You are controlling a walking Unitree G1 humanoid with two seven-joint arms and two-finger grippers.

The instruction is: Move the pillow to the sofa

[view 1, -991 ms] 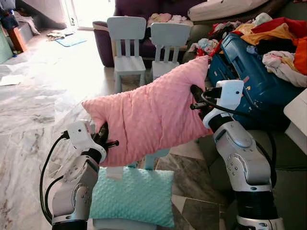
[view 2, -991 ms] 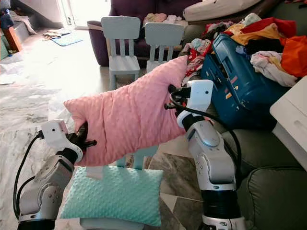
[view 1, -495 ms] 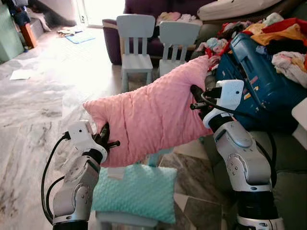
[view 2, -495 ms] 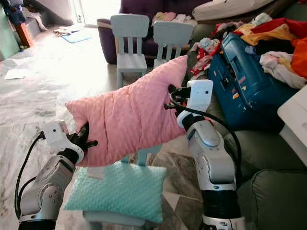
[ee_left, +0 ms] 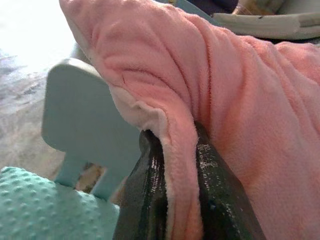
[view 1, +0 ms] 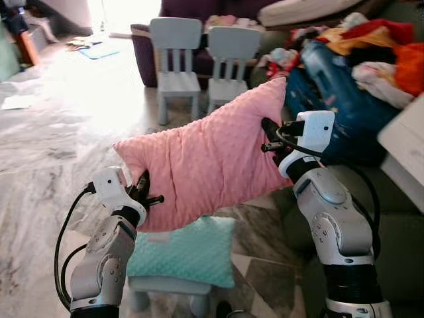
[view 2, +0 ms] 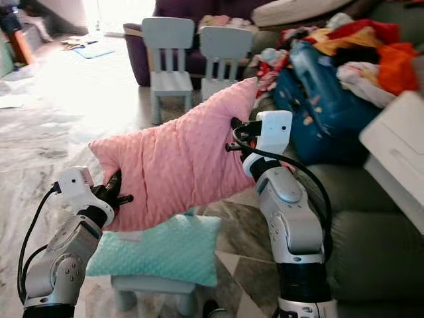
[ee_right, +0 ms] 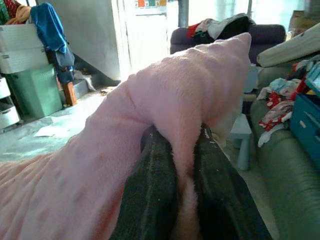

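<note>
A: Where is the pink pillow (view 1: 209,165)?

B: Carried in the air between both arms; the left gripper (view 1: 141,190) pinches the middle of its left edge, the right gripper (view 1: 270,132) pinches the edge just below its upper corner; it hangs tilted, higher on the right gripper's side.

A: How do the fingers stand?

B: Narrow on both; in the left wrist view the two black fingers (ee_left: 150,195) have a fold of pink fabric squeezed between them; the right wrist view shows the same, fingers (ee_right: 152,195) clamped on a ridge of the pillow.

A: And below the grippers?

B: A teal pillow (view 1: 179,248) lying on a small pale blue chair (view 1: 165,290), under the left gripper; the floor (view 1: 53,146) is veined marble, brightly lit farther out.

A: Beyond them?

B: Two pale blue children's chairs (view 1: 175,56) ahead, a purple sofa (view 1: 142,50) behind those; past the right gripper a blue suitcase (view 1: 331,99) heaped with clothes (view 1: 377,46) sits on a green sofa (view 2: 371,245), which runs beside the right arm.
</note>
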